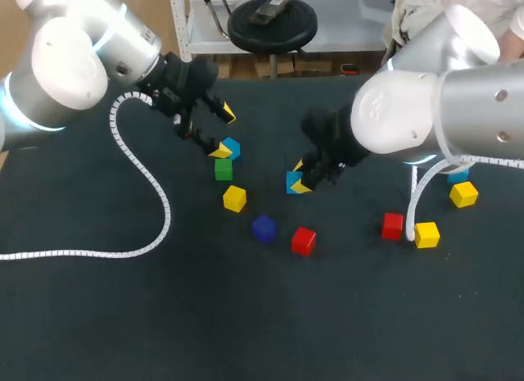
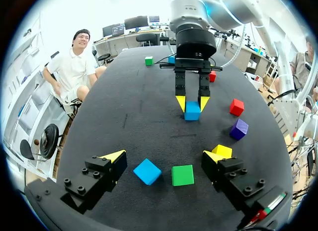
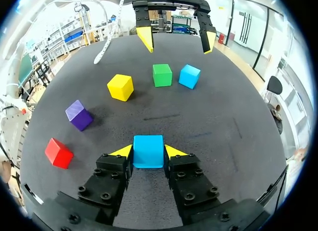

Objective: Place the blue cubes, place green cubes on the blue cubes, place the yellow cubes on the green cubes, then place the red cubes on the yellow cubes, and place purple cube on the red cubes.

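My right gripper (image 3: 148,151) is shut on a blue cube (image 3: 148,150), held low over the black table near its middle (image 1: 293,181). My left gripper (image 2: 164,156) hangs open above a second blue cube (image 2: 147,171) and a green cube (image 2: 182,175), which lie side by side and untouched. A yellow cube (image 2: 222,151) sits just beside one of its fingers. A purple cube (image 1: 264,228) and a red cube (image 1: 304,240) lie nearer the front. In the left wrist view, my right gripper (image 2: 192,103) faces me with its blue cube (image 2: 192,111).
At the right side of the table lie another red cube (image 1: 392,226), two yellow cubes (image 1: 426,234) (image 1: 463,193) and a blue cube (image 1: 458,176). A white coiled cable (image 1: 155,192) trails across the left of the cloth.
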Controlling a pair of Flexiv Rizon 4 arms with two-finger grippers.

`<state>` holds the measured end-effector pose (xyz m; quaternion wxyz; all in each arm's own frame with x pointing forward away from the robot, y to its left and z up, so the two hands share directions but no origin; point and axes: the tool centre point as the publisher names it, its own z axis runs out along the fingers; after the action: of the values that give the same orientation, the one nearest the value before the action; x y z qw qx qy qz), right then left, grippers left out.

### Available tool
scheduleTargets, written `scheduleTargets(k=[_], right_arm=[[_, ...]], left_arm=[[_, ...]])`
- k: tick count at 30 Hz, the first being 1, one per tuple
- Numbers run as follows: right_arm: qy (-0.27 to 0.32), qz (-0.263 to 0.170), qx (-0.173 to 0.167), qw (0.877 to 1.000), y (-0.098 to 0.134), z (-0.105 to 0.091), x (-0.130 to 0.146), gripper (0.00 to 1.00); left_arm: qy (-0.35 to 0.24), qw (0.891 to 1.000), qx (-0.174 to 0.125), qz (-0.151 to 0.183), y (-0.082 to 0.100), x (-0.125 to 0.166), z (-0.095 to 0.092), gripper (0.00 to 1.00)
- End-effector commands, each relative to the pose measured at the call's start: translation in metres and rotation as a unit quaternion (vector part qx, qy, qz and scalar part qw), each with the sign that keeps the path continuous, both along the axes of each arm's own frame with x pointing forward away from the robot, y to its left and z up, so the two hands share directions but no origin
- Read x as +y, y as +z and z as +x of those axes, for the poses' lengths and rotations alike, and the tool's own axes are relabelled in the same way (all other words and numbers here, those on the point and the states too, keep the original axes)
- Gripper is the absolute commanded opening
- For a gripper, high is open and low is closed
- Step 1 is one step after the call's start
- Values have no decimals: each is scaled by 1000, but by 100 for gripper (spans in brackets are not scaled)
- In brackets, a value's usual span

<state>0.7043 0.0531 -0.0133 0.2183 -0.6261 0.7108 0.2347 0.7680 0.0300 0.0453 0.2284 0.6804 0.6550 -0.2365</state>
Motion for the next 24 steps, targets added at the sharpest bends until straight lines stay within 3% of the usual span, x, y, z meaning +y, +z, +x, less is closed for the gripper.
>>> scheduleTargets(k=[1,24], right_arm=[[0,0,2,1000,-2,3,1,0],[4,-3,5,1000,-4,6,3,0]], left_arm=[[-1,1000,0,0,0,0,1,100],[-1,1000,0,0,0,0,1,100]])
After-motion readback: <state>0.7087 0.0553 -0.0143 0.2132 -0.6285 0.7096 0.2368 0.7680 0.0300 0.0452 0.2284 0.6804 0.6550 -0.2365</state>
